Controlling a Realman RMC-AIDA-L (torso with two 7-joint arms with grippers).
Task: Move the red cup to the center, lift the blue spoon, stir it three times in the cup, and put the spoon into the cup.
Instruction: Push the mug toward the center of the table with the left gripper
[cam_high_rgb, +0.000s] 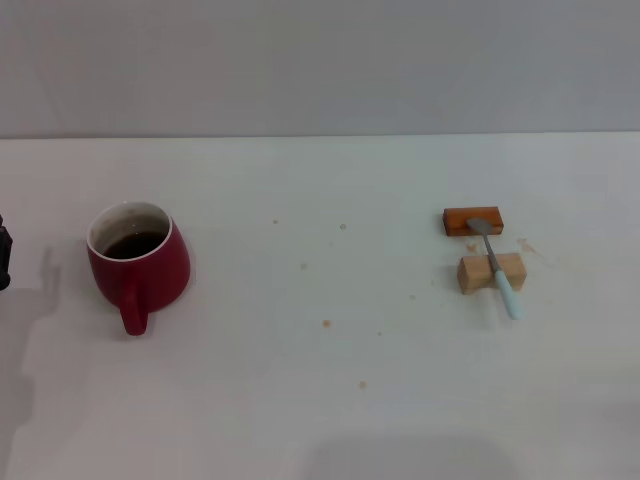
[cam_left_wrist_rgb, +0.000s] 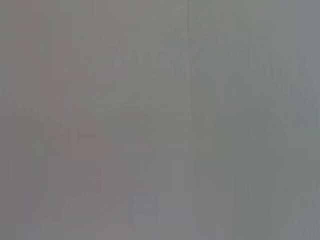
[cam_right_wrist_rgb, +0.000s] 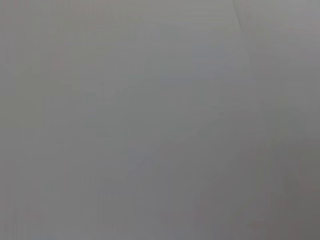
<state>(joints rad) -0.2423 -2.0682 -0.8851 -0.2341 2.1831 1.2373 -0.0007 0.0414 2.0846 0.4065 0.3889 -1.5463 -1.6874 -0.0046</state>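
The red cup stands upright on the left of the white table in the head view, with dark liquid inside and its handle towards me. The blue spoon lies on the right, propped across a tan wooden block, with its grey bowl resting on an orange-brown block and its pale blue handle pointing towards me. A dark part of my left gripper shows at the far left edge, left of the cup and apart from it. My right gripper is out of view. Both wrist views show only plain grey.
A grey wall stands behind the table's far edge. Small brown stains dot the table top between the cup and the blocks.
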